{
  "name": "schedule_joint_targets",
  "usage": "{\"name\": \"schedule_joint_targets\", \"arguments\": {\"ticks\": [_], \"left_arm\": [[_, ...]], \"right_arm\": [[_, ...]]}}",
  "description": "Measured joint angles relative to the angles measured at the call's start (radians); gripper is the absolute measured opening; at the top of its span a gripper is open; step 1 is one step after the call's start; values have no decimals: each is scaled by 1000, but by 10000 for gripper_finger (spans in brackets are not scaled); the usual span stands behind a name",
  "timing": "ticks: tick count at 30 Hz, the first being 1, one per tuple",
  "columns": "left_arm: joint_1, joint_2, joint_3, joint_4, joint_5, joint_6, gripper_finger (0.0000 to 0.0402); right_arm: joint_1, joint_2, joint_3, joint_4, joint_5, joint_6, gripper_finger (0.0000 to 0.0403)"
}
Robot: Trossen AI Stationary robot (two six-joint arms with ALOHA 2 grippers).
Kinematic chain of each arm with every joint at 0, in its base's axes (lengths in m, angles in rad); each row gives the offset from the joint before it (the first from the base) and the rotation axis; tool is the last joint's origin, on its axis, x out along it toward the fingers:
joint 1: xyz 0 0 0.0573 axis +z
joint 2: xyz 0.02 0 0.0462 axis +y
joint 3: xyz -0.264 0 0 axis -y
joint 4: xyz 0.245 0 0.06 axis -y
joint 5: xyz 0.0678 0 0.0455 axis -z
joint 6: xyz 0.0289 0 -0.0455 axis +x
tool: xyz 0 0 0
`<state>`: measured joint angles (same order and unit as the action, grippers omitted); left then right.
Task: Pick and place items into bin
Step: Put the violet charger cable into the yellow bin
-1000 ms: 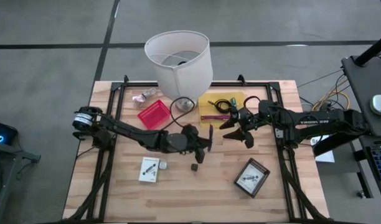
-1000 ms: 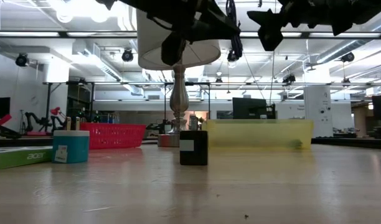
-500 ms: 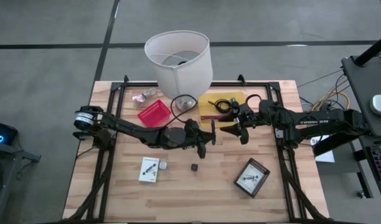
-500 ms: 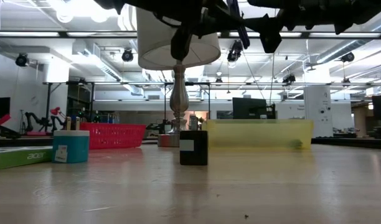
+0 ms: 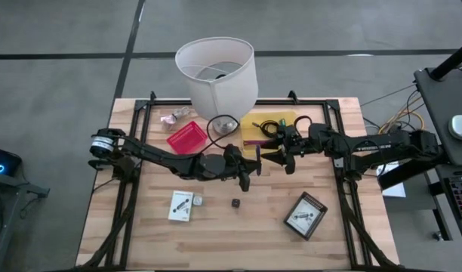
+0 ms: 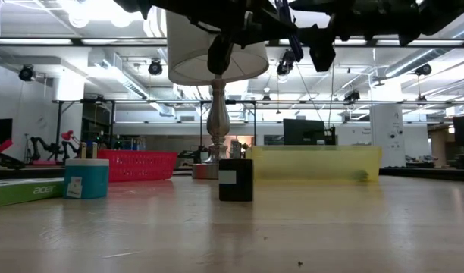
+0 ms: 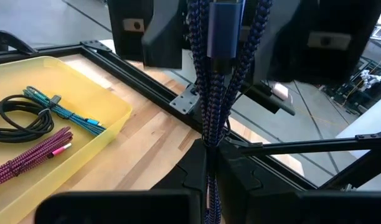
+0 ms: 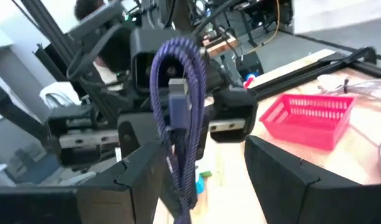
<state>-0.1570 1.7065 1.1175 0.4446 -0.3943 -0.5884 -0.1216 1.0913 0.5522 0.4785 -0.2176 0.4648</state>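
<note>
My left gripper [image 5: 251, 169] is over the table's middle, shut on a folded blue braided cable [image 7: 209, 93] with a grey plug [image 7: 225, 25]. My right gripper [image 5: 278, 157] faces it from the right, open. Its fingers [image 8: 144, 177] stand on either side of the cable's looped end [image 8: 178, 81], and I see no touch. The yellow bin [image 5: 250, 123] lies behind them on the table. It holds a black cable [image 7: 16, 121], a teal cable [image 7: 60, 109] and a purple cable [image 7: 28, 158]. A tiny black cube [image 5: 235, 202] rests on the table nearer the front edge. My left gripper pinches the folded cable bundle [image 7: 207, 140] between its two fingers, several strands together. The fingers lie about level, pointing toward the table's right. The bundle sticks out beyond the fingertips, with its loop and plug toward the right gripper, lifted clear of the table.
A lamp with a big white shade [image 5: 216, 72] stands at the far middle, and a red basket [image 5: 186, 139] is left of the bin. A pink wrapper [image 5: 174, 115] lies far left. A white box [image 5: 181, 205], a small white cube [image 5: 198, 201] and a black box [image 5: 305, 215] lie near the front.
My right gripper has moved toward the table's left, closing in on the cable until its fingers stand around the looped end. My left gripper has risen a little with the cable and then kept still.
</note>
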Motion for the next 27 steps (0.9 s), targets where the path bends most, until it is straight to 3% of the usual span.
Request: {"name": "schedule_joint_targets", "arguments": {"ticks": [16,27], "left_arm": [[1,0,-6,-7,0,-2,6],[2,0,-6,-3,0,0,6]], "right_arm": [[8,40,44,20,-48,-55,203],[8,73,46,18,-47,-57,161]]}}
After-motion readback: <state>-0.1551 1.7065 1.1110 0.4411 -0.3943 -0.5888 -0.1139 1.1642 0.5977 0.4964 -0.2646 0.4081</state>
